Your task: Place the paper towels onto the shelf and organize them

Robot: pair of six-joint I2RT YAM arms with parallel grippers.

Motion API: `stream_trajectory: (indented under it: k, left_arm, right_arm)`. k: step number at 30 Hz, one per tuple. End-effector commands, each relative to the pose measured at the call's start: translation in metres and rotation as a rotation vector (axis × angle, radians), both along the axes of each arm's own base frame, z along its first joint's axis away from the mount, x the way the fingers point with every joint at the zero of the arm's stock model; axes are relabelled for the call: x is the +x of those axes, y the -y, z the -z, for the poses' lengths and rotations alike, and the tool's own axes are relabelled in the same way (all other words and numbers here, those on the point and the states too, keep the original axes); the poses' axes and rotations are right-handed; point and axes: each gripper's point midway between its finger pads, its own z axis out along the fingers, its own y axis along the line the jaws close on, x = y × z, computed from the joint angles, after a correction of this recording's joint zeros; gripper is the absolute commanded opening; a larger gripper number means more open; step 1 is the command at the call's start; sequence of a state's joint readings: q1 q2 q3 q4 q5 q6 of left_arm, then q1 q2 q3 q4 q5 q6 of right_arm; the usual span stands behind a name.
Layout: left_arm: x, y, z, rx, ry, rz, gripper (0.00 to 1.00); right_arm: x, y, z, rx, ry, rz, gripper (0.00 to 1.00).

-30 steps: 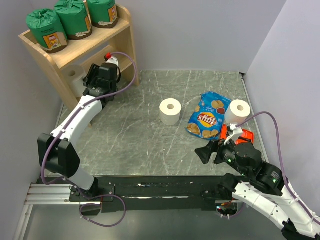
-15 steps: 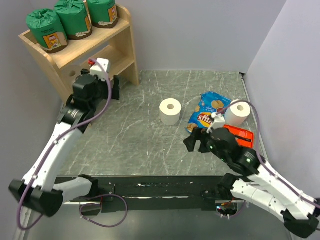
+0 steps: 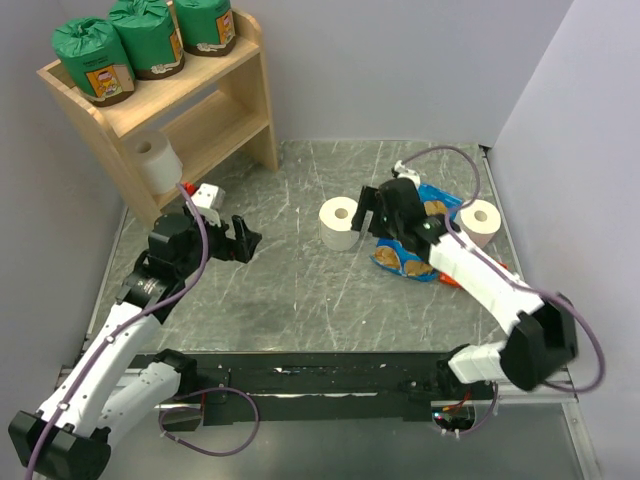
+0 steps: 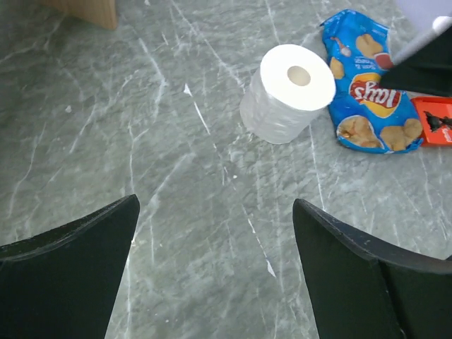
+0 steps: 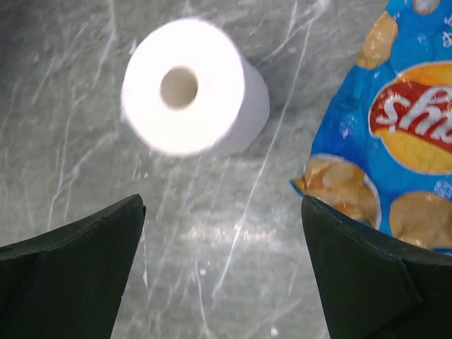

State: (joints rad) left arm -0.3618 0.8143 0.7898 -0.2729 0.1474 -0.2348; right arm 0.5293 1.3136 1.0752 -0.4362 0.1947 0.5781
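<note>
The wooden shelf stands at the back left. Three green-wrapped paper towels sit in a row on its top tier, and one bare white roll stands at the left end of the lower tier. Another white roll stands upright mid-table, and one more white roll stands at the right. My left gripper hovers open and empty over the table, left of the middle roll. My right gripper is open just right of that roll, holding nothing.
A blue snack bag lies flat between the two table rolls, under my right arm. A red packet lies beside it. Grey walls close in the table at the back and on both sides.
My left gripper opened and pulled back from the shelf, leaving a white roll on the lower tier. My right arm swung forward and left to the middle roll.
</note>
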Motion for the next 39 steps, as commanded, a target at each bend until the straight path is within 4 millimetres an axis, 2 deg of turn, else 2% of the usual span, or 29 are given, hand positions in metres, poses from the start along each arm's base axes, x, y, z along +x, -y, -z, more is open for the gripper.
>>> stream_trajectory:
  k: [1, 3, 4, 6, 7, 9, 13, 18, 22, 29, 32, 39]
  left_arm:
    - [0.001, 0.006, -0.029, -0.048, 0.061, 0.010, 0.96]
    - [0.003, 0.003, -0.022, -0.024, 0.044, -0.012, 0.96]
    - [0.002, 0.006, -0.022, -0.018, 0.045, -0.005, 0.96]
    - [0.004, 0.002, -0.013, 0.024, 0.024, -0.029, 0.96]
    - [0.004, 0.002, -0.011, 0.042, 0.015, -0.036, 0.97]
    - [0.004, 0.001, -0.007, 0.066, 0.003, -0.045, 0.96]
    - [0.001, 0.006, -0.007, 0.066, 0.012, -0.032, 0.96]
    - [0.003, 0.008, 0.003, 0.091, -0.027, -0.026, 0.97]
    - [0.004, 0.007, 0.003, 0.094, -0.025, -0.025, 0.97]
    - [0.003, 0.008, 0.006, 0.104, -0.035, -0.022, 0.97]
    - [0.006, 0.003, 0.005, 0.111, -0.029, -0.048, 0.97]
    - [0.006, 0.003, 0.007, 0.116, -0.034, -0.052, 0.97]
  right_arm:
    - [0.040, -0.014, 0.003, 0.019, -0.015, -0.015, 0.99]
    - [0.055, -0.016, 0.004, 0.028, -0.026, -0.006, 0.99]
    - [0.061, -0.017, 0.020, 0.012, -0.070, -0.003, 0.99]
    - [0.071, -0.016, 0.024, -0.002, -0.090, 0.013, 0.99]
    - [0.073, -0.014, 0.038, -0.028, -0.127, 0.021, 0.99]
    - [0.079, -0.011, 0.042, -0.063, -0.127, 0.032, 0.99]
    - [0.082, -0.008, 0.061, -0.078, -0.149, 0.038, 0.98]
    - [0.081, -0.016, 0.076, -0.044, -0.167, 0.017, 0.93]
    - [0.082, -0.018, 0.077, -0.032, -0.166, 0.012, 0.91]
    - [0.094, -0.018, 0.054, 0.002, -0.116, 0.040, 0.94]
    - [0.099, -0.022, 0.053, 0.017, -0.119, 0.035, 0.94]
    - [0.101, -0.026, 0.073, 0.010, -0.160, 0.023, 0.92]
